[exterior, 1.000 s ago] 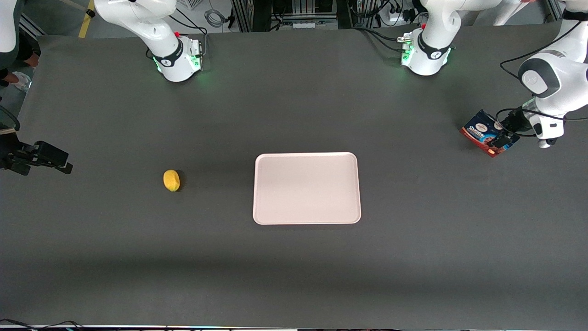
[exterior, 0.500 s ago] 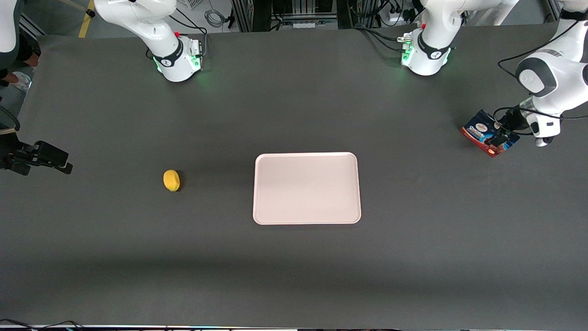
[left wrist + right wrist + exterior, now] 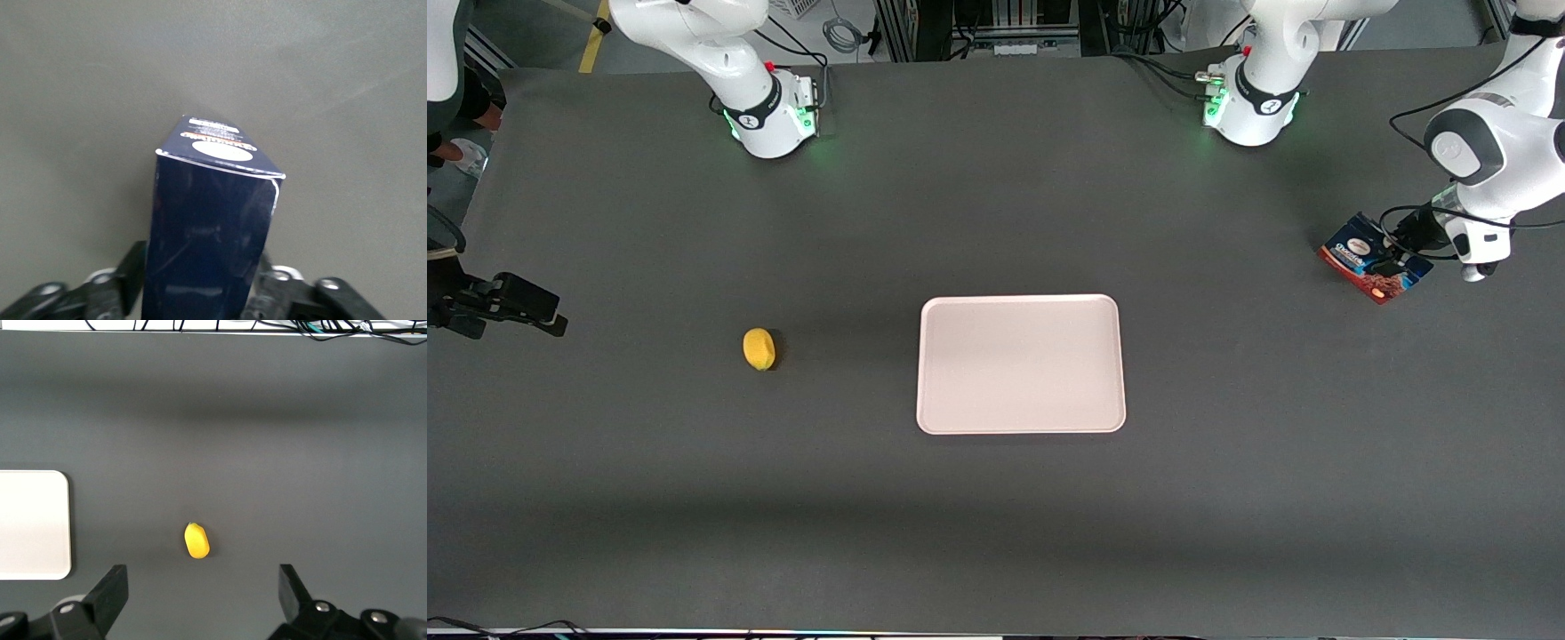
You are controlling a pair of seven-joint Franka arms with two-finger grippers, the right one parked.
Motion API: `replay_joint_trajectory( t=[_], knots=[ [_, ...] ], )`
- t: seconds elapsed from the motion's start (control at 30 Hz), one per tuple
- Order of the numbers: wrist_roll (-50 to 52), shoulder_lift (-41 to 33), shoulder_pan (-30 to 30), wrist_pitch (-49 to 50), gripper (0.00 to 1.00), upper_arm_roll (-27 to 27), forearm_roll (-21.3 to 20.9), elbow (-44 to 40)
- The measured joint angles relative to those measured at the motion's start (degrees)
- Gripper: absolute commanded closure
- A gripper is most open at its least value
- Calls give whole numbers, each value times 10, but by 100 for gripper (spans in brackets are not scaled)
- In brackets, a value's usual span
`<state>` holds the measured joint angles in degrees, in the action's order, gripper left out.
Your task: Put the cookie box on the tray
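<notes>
You had the gripper [image 3: 1392, 260] fingers [image 3: 131, 265] clamped on the box [image 3: 1369, 256] at the working arm's end of the worktop [image 3: 996, 516], well apart from the tray [image 3: 1021, 364]; it looked light and crushable, so grip gently across its flat faces.

The gripper [image 3: 200, 283] is cut off by the wrist picture's edge, and its fingertips are hidden by the cookie box [image 3: 210, 230]. In the front view, part of the cookie box's printed face is covered by the gripper [image 3: 1390, 260].
</notes>
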<state>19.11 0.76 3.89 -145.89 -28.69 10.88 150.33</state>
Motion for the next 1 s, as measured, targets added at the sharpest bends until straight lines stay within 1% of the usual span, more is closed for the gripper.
replay_joint_trajectory(
  t=[0.07,0.23,0.37,0.43,0.47,0.5,0.6,0.67,0.7,0.87,1.0],
  knots=[
    [0,0,0,0,69,0,0,0],
    [0,-2,0,0,74,1,0,0],
    [0,-3,1,0,70,2,0,0],
    [0,-4,2,0,76,3,0,0],
    [0,-5,2,1,83,4,0,0],
    [0,-6,2,1,87,6,0,0],
    [0,-10,3,6,90,12,0,-1],
    [0,-12,4,15,96,15,0,-4],
    [0,-14,4,19,98,16,0,-6],
    [-2,-30,5,66,98,24,-1,-32],
    [-2,-45,5,138,99,42,-12,-79]
  ],
)
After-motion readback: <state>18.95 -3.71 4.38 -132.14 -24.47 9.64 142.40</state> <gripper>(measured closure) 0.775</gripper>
